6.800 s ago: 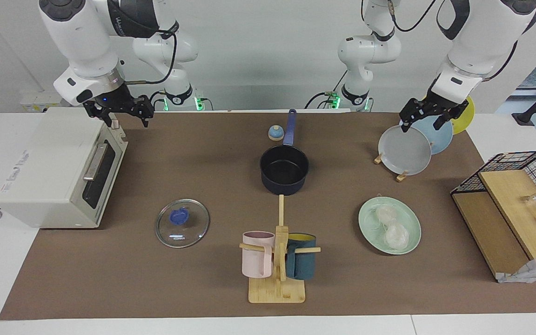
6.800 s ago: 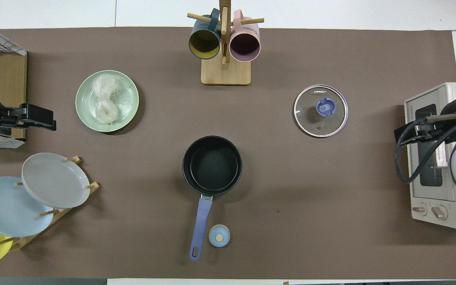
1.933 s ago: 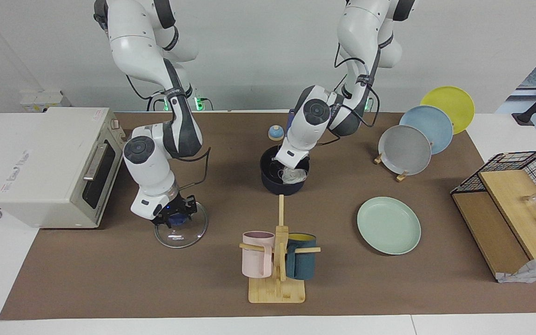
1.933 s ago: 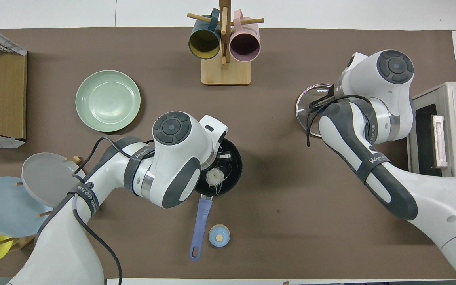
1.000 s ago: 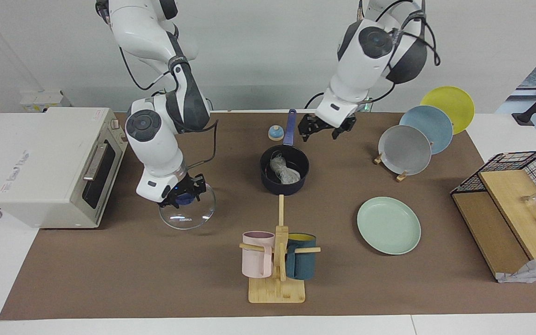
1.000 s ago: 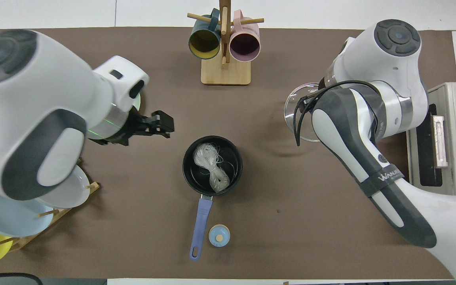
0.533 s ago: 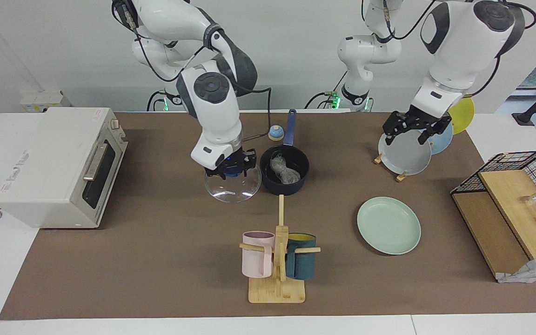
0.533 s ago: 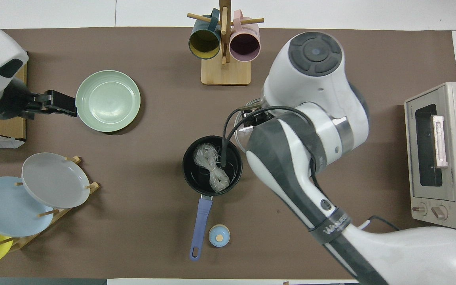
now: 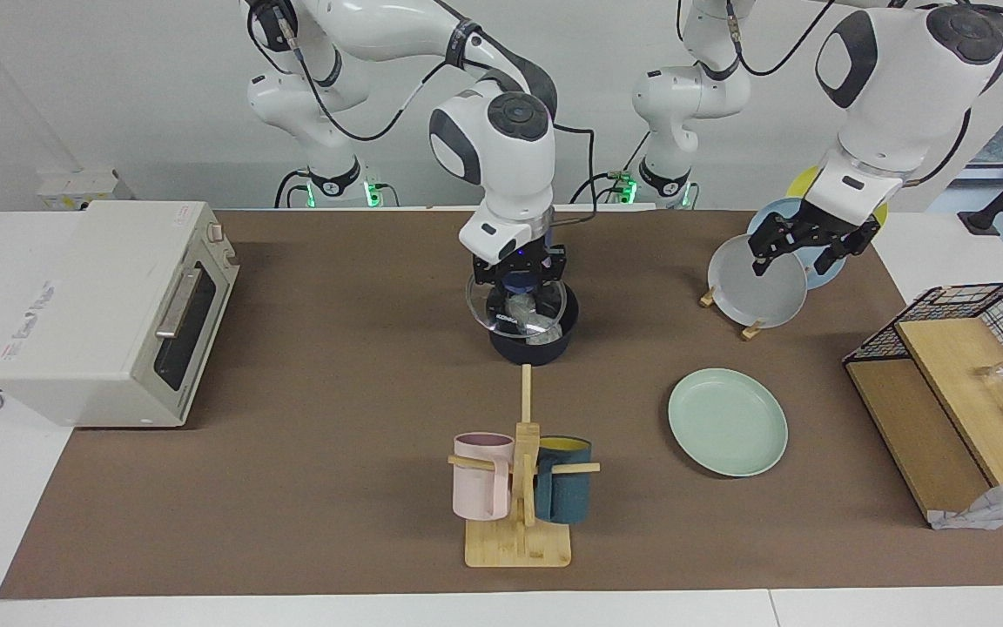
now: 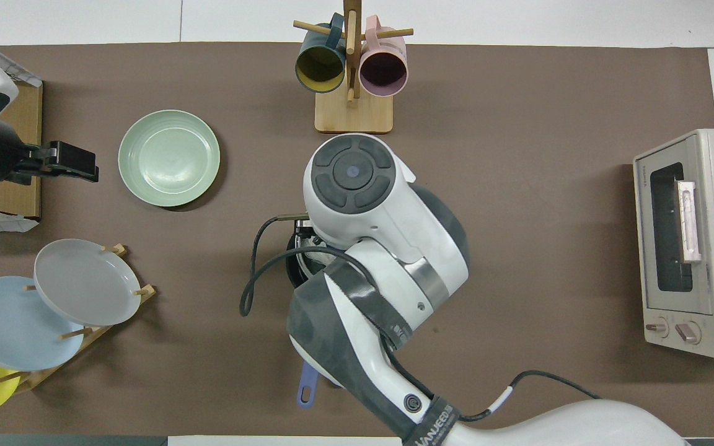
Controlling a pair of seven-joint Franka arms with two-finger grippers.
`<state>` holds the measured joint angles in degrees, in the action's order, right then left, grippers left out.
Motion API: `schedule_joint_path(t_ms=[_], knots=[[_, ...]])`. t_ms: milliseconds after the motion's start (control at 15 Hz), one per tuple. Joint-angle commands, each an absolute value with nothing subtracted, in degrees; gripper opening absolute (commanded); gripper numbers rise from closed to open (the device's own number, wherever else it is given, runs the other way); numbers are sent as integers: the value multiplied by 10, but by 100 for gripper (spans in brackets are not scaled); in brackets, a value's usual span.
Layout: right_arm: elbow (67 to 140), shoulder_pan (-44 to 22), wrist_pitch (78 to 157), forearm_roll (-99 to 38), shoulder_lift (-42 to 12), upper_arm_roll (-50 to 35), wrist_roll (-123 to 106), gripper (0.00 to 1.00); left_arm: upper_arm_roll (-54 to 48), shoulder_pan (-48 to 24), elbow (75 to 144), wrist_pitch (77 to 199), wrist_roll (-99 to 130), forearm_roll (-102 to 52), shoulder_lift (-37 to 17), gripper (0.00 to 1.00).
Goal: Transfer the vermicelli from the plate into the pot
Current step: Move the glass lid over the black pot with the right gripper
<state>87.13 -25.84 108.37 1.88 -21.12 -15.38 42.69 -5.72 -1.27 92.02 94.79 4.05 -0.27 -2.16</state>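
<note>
R gripper [image 9: 520, 277] is clenched on the blue knob of glass lid [image 9: 516, 309], held over pot [image 9: 533, 344]. Vermicelli [image 9: 521, 310] is seen directly beneath, in pot. Plate [image 9: 728, 421] lies bare toward L arm's end. L gripper [image 9: 811, 241], fingers spread, hovers off to the left.

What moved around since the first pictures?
The noodles went from the green plate into the pot; the left end effector carried them, let go, and returned to the left side. The right end effector took the glass lid off the table by its knob and brought it over the pot. The mugs, the toaster oven and the rack stayed put.
</note>
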Motion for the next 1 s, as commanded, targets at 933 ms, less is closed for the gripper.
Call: schedule_joint_path(t_ms=[933], knots=[[947,-287,1171,41,-215,-154,490,64,-54,-35,947,909,83,-4,18,100]])
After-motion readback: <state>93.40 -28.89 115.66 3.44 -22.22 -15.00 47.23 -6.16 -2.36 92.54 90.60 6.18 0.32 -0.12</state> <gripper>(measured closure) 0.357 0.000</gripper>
